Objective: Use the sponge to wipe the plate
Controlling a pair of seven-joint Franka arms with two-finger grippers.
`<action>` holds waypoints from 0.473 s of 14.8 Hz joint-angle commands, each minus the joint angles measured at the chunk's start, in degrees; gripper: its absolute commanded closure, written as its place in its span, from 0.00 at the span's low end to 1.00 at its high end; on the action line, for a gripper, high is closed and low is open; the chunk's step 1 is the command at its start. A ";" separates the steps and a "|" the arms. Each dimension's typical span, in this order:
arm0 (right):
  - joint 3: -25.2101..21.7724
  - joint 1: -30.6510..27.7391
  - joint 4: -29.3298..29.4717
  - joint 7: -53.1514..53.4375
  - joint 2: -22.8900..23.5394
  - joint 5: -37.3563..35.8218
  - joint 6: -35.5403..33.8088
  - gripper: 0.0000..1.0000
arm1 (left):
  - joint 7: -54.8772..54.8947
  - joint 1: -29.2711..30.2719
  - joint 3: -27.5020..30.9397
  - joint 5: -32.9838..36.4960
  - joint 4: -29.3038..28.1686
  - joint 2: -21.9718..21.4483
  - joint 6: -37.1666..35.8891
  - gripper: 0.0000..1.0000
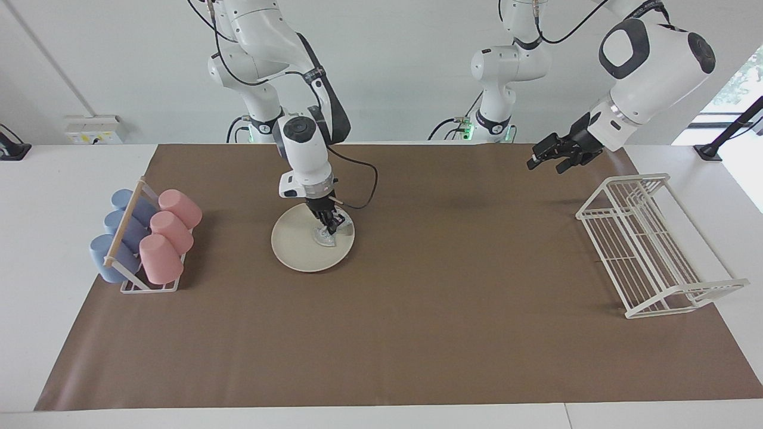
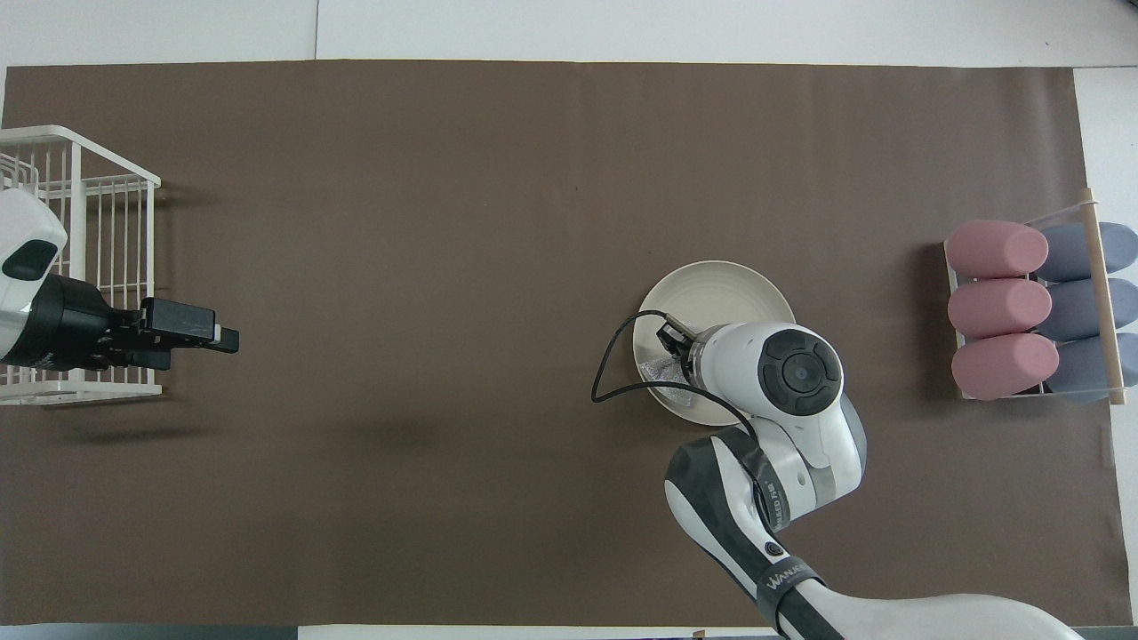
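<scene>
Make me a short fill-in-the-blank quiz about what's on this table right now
1. The right hand presses the sponge onto the ____.
2. Beside the three pink cups lie three ____ cups.
3. The left hand waits in the air by the white wire ____.
4. The table is covered by a ____ mat.

Missing words: plate; blue; rack; brown

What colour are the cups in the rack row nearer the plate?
Pink: the three pink cups lie beside the blue ones, clearest in the overhead view.
</scene>
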 commanded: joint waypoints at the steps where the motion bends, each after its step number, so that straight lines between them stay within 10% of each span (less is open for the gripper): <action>1: 0.14 -4.36 -0.01 -8.12 2.32 0.45 1.02 1.00 | -0.50 0.33 -0.23 1.18 0.66 0.07 -0.86 0.00; 7: 0.14 -9.12 0.25 -18.71 2.76 0.45 1.02 1.00 | -0.50 0.33 -0.23 1.18 0.57 0.07 -0.86 0.00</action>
